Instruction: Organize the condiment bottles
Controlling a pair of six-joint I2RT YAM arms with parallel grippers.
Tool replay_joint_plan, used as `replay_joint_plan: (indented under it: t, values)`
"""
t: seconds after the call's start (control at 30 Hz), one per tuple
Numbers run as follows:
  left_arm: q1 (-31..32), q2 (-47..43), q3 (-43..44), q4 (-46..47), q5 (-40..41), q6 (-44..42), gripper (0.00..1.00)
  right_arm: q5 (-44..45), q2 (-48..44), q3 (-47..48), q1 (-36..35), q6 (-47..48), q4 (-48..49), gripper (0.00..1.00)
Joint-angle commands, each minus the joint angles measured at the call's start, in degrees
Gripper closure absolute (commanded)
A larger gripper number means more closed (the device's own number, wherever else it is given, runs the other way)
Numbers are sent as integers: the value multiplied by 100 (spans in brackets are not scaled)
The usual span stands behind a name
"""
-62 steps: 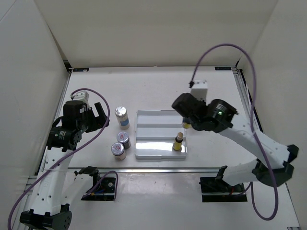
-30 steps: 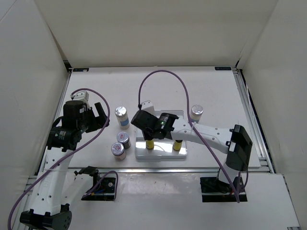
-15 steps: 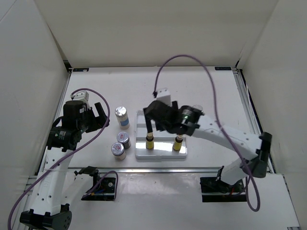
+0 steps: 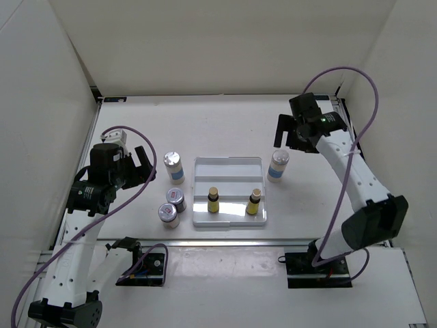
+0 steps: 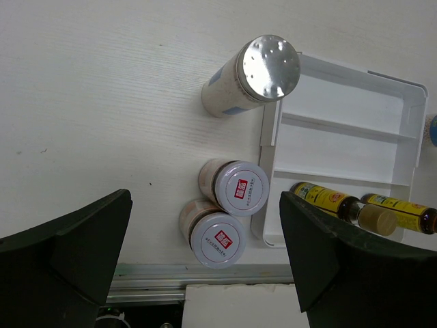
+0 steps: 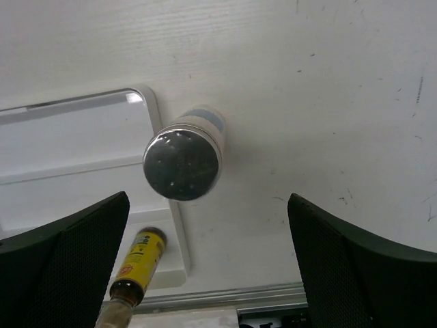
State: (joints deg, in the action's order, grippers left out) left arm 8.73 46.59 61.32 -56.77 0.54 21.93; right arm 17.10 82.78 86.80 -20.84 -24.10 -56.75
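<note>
— Counting the condiment bottles, how many are already sorted?

— Two of six. The left yellow bottle [image 4: 213, 199] and the right yellow bottle [image 4: 254, 202] stand upright in the nearest row of the white tray [image 4: 229, 164]. All four shaker jars stand outside it on the tabletop [image 4: 225, 123]. The right jar [image 4: 277, 165] is just beside the tray's right edge and the far-left jar [image 4: 173, 167] is near its left edge. The inner jar [image 4: 176, 199] and the outer jar [image 4: 167, 214] stand close together by the near-left corner. I judge the job about a third done; the tray's two farther rows hold nothing.

— Any writing?

— The inner and outer jars' lids each carry a red square with white marks, too small to read. The other two jars have a plain silver lid and a blue band. The print on the yellow bottles' labels is illegible.

— And the arms?

— The left fingers [image 5: 68, 253] are spread wide and empty, above the left-hand jars. The right fingers [image 6: 61, 253] are likewise spread and empty, above the right jar.
</note>
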Motion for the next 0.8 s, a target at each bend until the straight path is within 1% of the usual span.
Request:
replay_joint_plan:
  t: [0.0, 0.13, 0.27, 0.37, 0.4, 0.43, 0.5, 0.53, 0.6, 0.67, 0.7, 0.73, 0.77]
  values:
    - [-29, -80, -24, 8, -106, -14, 0, -620, 273, -76, 141, 397, 190, 0]
    - [-29, -80, -24, 8, -54, -14, 0, -831, 607, -76, 142, 397, 191, 0]
    - [-29, -80, -24, 8, -54, -14, 0, -954, 748, -426, 142, 344, 392, 9]
    - [-29, -80, -24, 8, -54, -14, 0, -1007, 801, -672, 142, 292, 463, 10]
    - [-29, -80, -24, 8, -54, -14, 0, -1007, 801, -674, 142, 292, 463, 14]
    - [-29, -80, -24, 8, -54, -14, 0, -1007, 853, -761, 142, 292, 515, 14]
    - [-29, -80, -24, 8, -54, -14, 0, -954, 854, -822, 142, 292, 516, 18]
    - [-29, -80, -24, 8, -54, -14, 0, -954, 906, -823, 142, 292, 568, 22]
    - [-29, -27, -24, 8, -54, -14, 0, -902, 906, -823, 142, 292, 569, 26]
    - [-29, -27, -24, 8, -54, -14, 0, -744, 906, -753, 89, 292, 569, 36]
    - [-29, -27, -24, 8, -54, -14, 0, -500, 906, -692, 11, 292, 569, 40]
    - [-29, -27, -24, 8, -54, -14, 0, -350, 906, -630, -42, 292, 490, 48]
    - [-29, -27, -24, 8, -54, -14, 0, -217, 906, -551, -139, 292, 437, 51]
